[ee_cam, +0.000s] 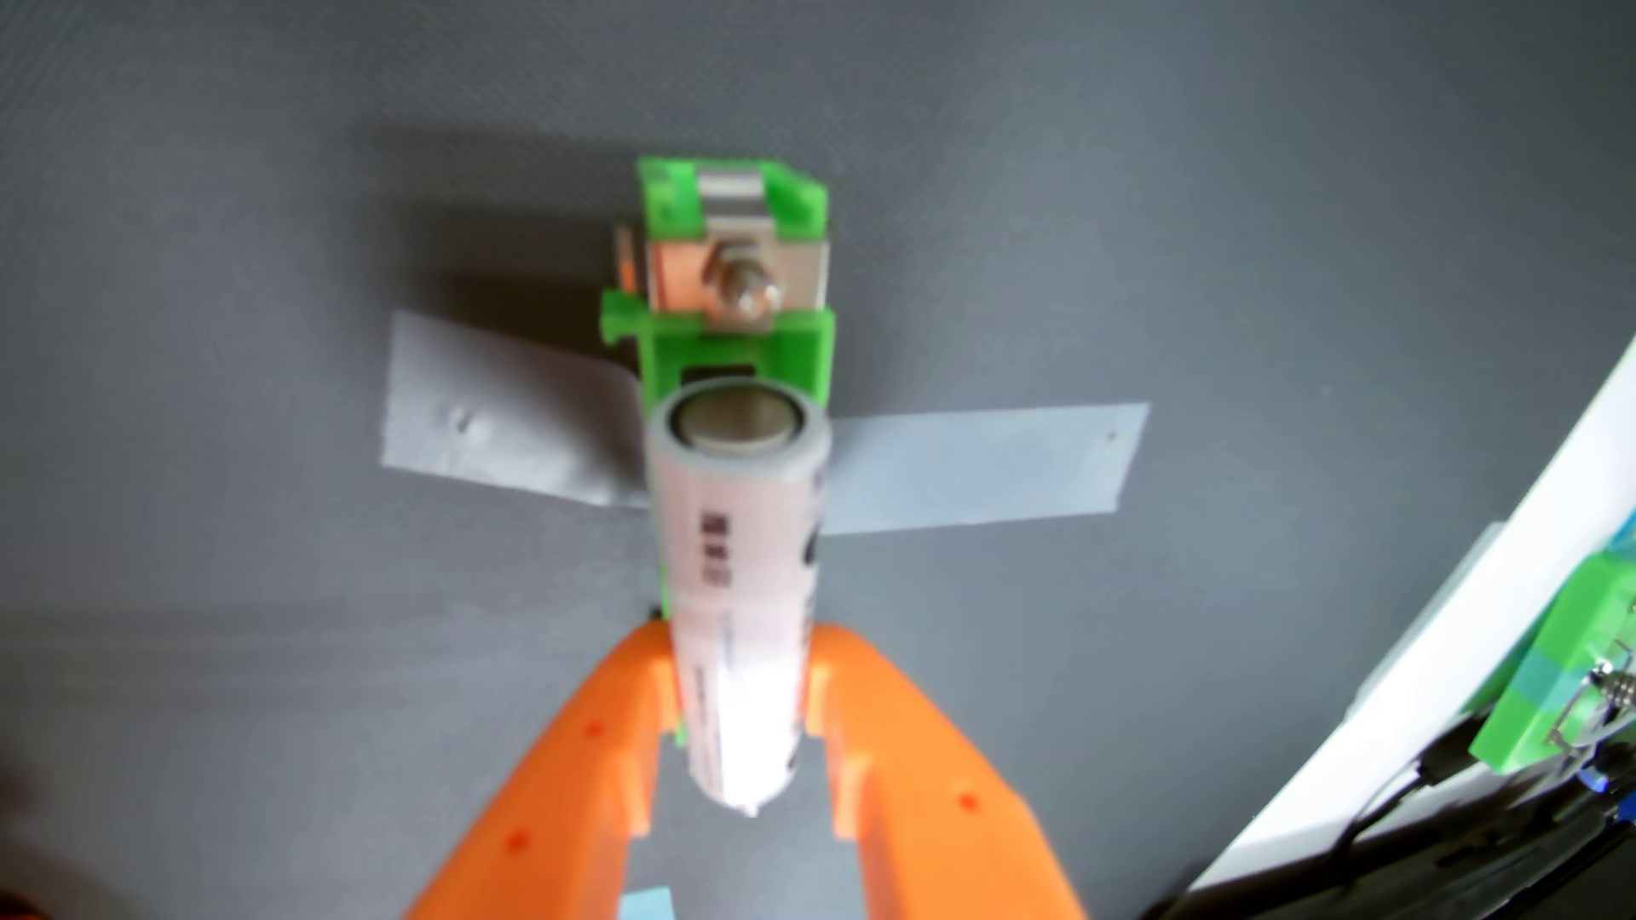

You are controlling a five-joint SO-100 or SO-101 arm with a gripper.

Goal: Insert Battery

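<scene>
A white cylindrical battery (735,531) with dark print runs lengthwise up the middle of the wrist view. My orange gripper (739,650) is shut on its near half, one finger pressed against each side. The battery's far metal end (733,423) hangs over the far part of a green battery holder (797,354). That holder is fixed to the grey mat with strips of grey tape (983,469). A metal contact clip with a bolt (739,274) sits at the holder's far end. The battery hides the holder's near part, so I cannot tell whether they touch.
A white board (1416,708) crosses the right edge at an angle. On it are another green holder with a spring (1576,690) and black cables (1381,823). A small blue tape piece (646,907) lies at the bottom edge between the fingers.
</scene>
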